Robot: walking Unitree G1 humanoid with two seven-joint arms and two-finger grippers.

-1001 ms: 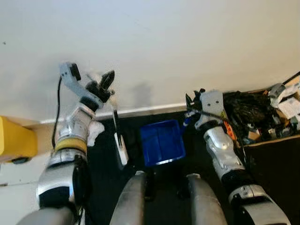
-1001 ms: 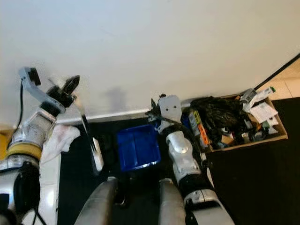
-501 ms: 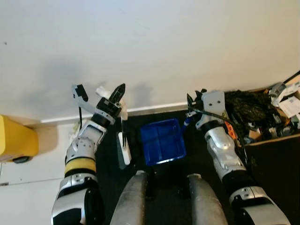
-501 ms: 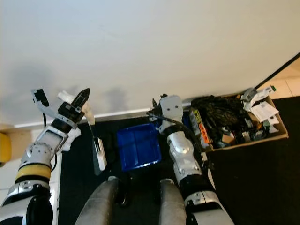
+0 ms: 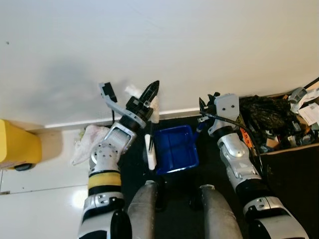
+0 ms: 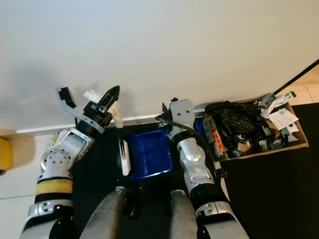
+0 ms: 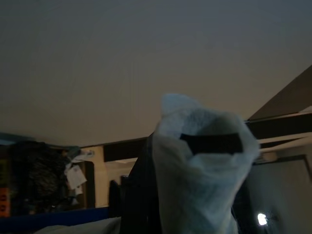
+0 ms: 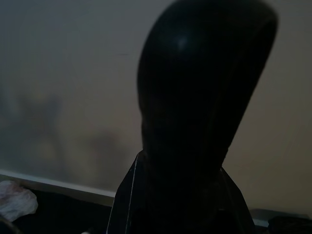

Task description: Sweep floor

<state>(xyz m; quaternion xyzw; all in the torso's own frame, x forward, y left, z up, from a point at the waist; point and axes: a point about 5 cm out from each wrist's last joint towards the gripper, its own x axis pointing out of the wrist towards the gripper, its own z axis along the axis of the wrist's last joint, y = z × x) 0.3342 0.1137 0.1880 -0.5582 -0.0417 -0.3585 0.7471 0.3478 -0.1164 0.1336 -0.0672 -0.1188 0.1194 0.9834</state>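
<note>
Left gripper (image 5: 149, 94) pinches the brush (image 5: 149, 149) handle — right gripper's (image 5: 203, 107) fingers indiscernible.

One blue dustpan (image 5: 174, 149), one white brush (image 5: 150, 152), one cardboard box (image 6: 259, 134) of clutter at three o'clock, one yellow bin (image 5: 17, 149), one crumpled white bag (image 5: 88, 144).

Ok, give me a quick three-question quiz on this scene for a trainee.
1. True or false: the blue tray sits on the black mat.
2. The cardboard box of clutter lies on the robot's: A) left, B) right, C) lap.
3. Which gripper holds the white-headed brush?
Key: 1 true; 2 B; 3 the left gripper.
</note>
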